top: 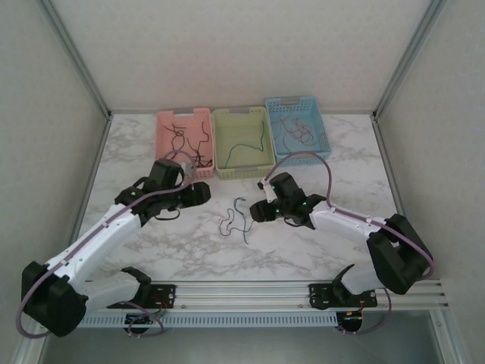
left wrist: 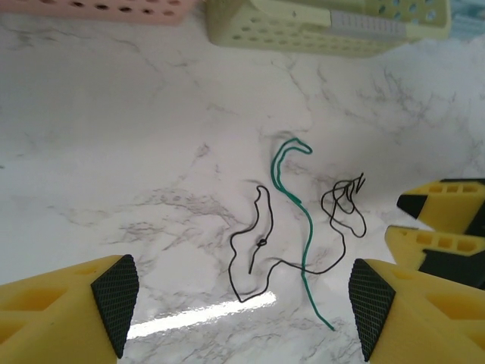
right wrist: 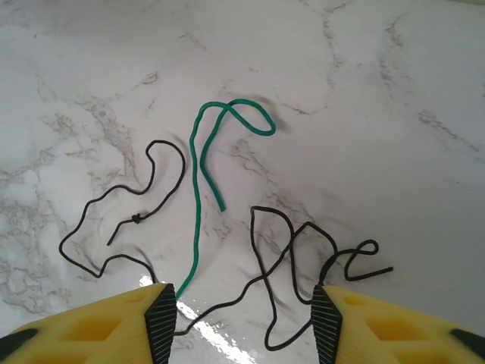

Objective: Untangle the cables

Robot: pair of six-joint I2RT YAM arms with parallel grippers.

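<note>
Two loose cables lie on the marble table between my grippers. The green cable point(top: 242, 215) point(left wrist: 291, 199) point(right wrist: 198, 189) runs in a long line with a hooked far end. The black cable point(top: 227, 224) point(left wrist: 255, 244) point(right wrist: 301, 247) crosses it, with a small knot on one side and loose loops on the other. My left gripper point(top: 203, 196) point(left wrist: 242, 311) is open just left of them, nothing between its pads. My right gripper point(top: 258, 211) point(right wrist: 242, 322) point(left wrist: 394, 218) hovers open over the black loops, which lie on the table between its fingers.
Three baskets stand in a row at the back: pink point(top: 164, 144) with dark wires, pale green point(top: 220, 144) point(left wrist: 303, 34) with one dark wire, blue point(top: 323, 125) with reddish wires. Lavender-grey arm cables arch over both arms. Bare marble surrounds the loose cables.
</note>
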